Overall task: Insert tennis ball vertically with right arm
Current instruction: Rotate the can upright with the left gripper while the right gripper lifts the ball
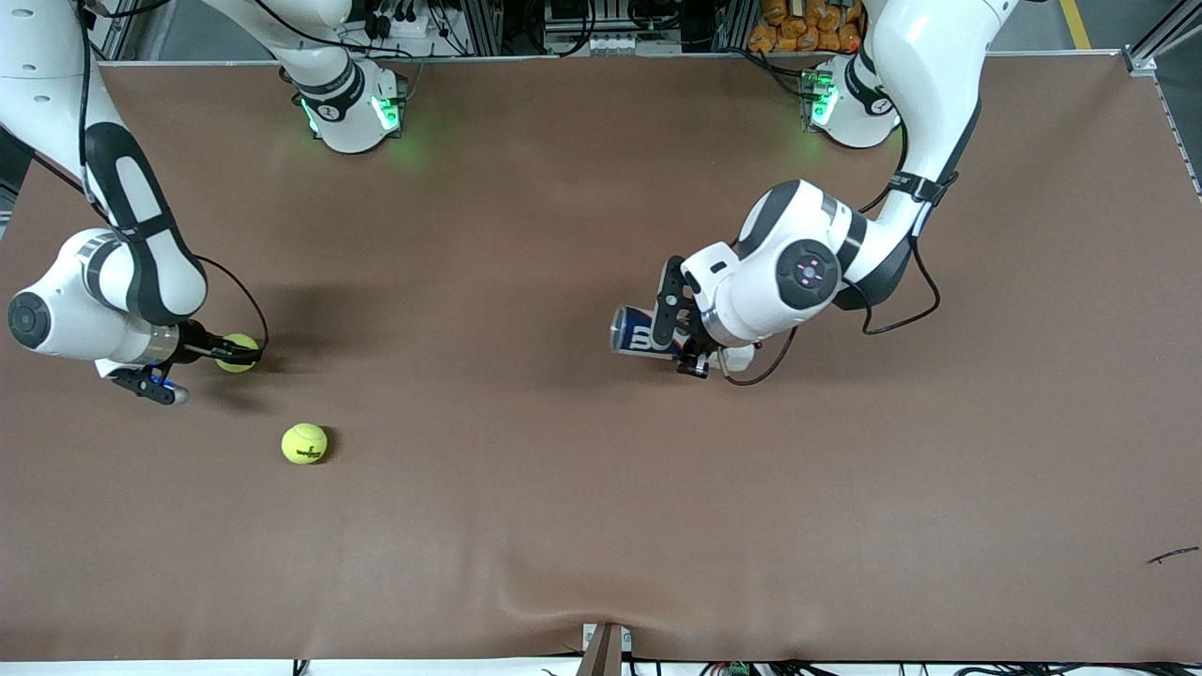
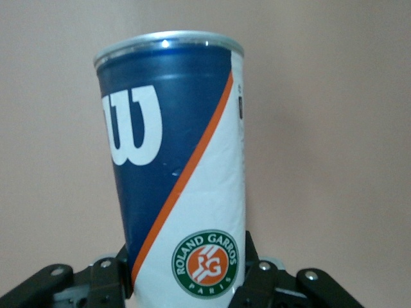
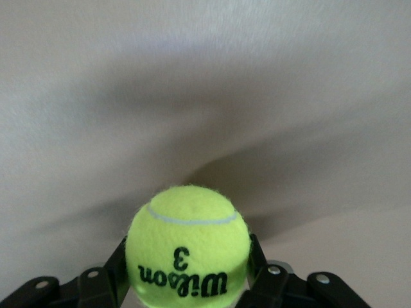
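My right gripper is closing on a yellow tennis ball, at the right arm's end of the table; the right wrist view shows the ball with "Wilson 3" print between the black fingers. A second yellow tennis ball lies on the table nearer to the front camera. My left gripper is shut on a blue, white and orange Wilson ball can, held on its side over the middle of the table. In the left wrist view the can fills the frame, its rim end away from the gripper.
The brown table cover spreads wide around both arms. The two arm bases stand along the table edge farthest from the front camera. A small dark scrap lies near the left arm's end.
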Robot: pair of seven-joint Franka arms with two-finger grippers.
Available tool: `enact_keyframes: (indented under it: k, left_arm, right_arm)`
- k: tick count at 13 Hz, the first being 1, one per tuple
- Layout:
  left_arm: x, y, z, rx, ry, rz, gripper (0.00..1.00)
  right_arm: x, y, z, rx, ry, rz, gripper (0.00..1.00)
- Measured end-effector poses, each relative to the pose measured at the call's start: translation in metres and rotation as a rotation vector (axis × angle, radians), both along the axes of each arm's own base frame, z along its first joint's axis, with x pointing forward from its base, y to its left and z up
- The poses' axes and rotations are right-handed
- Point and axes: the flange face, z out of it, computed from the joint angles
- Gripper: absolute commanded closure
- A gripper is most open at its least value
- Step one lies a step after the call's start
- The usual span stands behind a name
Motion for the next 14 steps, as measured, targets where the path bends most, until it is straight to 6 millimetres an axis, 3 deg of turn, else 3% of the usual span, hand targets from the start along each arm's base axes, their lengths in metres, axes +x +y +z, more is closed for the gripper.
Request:
enact_keyframes:
  k: [3,6,10,14]
  left_arm:
    - [0.002,-0.001,0.004,-0.146,0.060,0.032,0.39]
    - [-0.003,-0.017,0.013,-0.267,0.090,0.051,0.40]
    - [-0.013,-0.046,0.018,-0.439,0.093,0.080,0.40]
    - [-0.014,-0.055,-0.004,-0.594,0.089,0.092,0.39]
  right_arm:
    - [0.007,-0.003,0.007,-0.005,-0.015,0.000,0.32]
    - [0.015,-0.003,0.025,0.023,0.031,0.017,0.32]
    - [0.036,-0.005,0.090,0.064,0.091,0.038,0.32]
    - [0.039,0.015,0.145,0.091,0.118,0.072,0.32]
